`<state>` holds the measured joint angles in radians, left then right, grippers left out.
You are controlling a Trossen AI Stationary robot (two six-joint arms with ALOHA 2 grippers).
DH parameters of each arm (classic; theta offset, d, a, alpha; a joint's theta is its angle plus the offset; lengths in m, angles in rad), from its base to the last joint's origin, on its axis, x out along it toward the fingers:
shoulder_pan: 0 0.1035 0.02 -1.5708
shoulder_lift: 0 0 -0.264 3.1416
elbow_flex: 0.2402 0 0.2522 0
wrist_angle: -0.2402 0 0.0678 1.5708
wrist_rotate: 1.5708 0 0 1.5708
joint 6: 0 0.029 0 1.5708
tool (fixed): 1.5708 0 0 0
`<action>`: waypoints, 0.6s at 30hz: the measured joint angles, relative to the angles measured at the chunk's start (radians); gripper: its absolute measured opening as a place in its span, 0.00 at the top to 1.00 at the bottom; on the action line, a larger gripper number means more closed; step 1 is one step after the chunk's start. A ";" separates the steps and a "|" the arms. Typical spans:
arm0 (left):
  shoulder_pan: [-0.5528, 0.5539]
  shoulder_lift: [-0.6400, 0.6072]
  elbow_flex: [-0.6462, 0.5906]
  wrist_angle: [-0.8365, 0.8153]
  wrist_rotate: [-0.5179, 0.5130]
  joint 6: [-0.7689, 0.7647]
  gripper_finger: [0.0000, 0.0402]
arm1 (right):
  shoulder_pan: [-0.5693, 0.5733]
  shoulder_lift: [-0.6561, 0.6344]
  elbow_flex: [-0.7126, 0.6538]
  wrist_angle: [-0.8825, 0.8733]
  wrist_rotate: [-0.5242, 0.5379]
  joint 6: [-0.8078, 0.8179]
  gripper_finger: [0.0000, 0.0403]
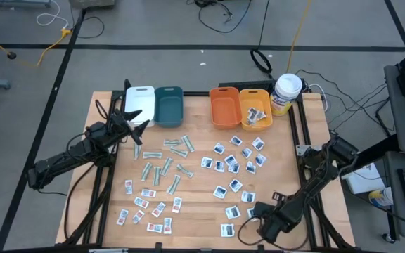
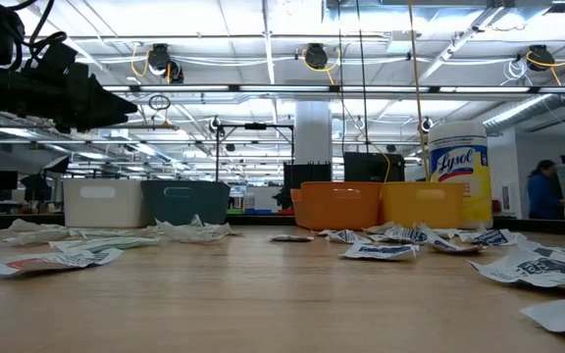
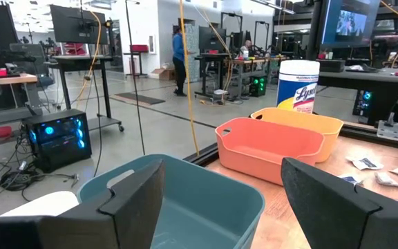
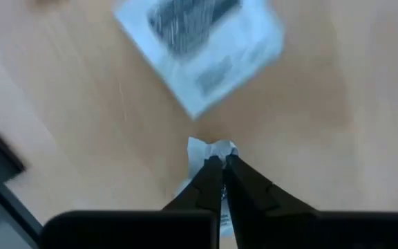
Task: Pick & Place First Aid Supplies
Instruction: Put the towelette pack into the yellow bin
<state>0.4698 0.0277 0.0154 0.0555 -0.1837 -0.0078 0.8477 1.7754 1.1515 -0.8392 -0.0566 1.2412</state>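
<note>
First aid supplies [image 1: 188, 176] scattered across middle of table [image 1: 195, 225]: green strips and red-print packets left, blue-print packets right. Left gripper [image 1: 136, 121] raised near far-left edge, arm reaching toward teal bin [image 3: 185, 200], fingers spread wide, nothing between. Right gripper [image 4: 221, 162] low near right front corner, pointing down, jaws pinched shut on white packet [image 4: 209, 149]; second packet [image 4: 199, 52] just beyond.

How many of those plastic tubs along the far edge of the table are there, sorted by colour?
White bin: 1
Teal bin: 1
Orange bin: 1
Yellow bin: 1
Total: 4
</note>
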 joint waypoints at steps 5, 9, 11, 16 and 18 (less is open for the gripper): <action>0.000 0.000 0.000 0.000 0.000 0.000 0.26 | -0.062 -0.073 0.000 -0.054 0.000 -0.132 0.99; 0.000 0.000 0.000 0.000 0.000 0.000 0.26 | -0.124 -0.139 0.000 -0.117 0.000 -0.251 0.99; 0.000 0.000 0.000 0.000 0.000 0.000 0.26 | -0.160 -0.172 0.000 -0.154 -0.001 -0.313 1.00; 0.000 0.000 0.000 0.000 0.000 0.000 0.26 | -0.259 -0.250 0.000 -0.256 -0.024 -0.431 1.00; 0.000 0.000 0.000 0.000 0.000 0.000 0.26 | -0.298 -0.274 0.000 -0.293 -0.024 -0.478 1.00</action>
<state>0.4698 0.0277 0.0154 0.0555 -0.1840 -0.0081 0.5499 1.5015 1.1519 -1.1317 -0.0807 0.7633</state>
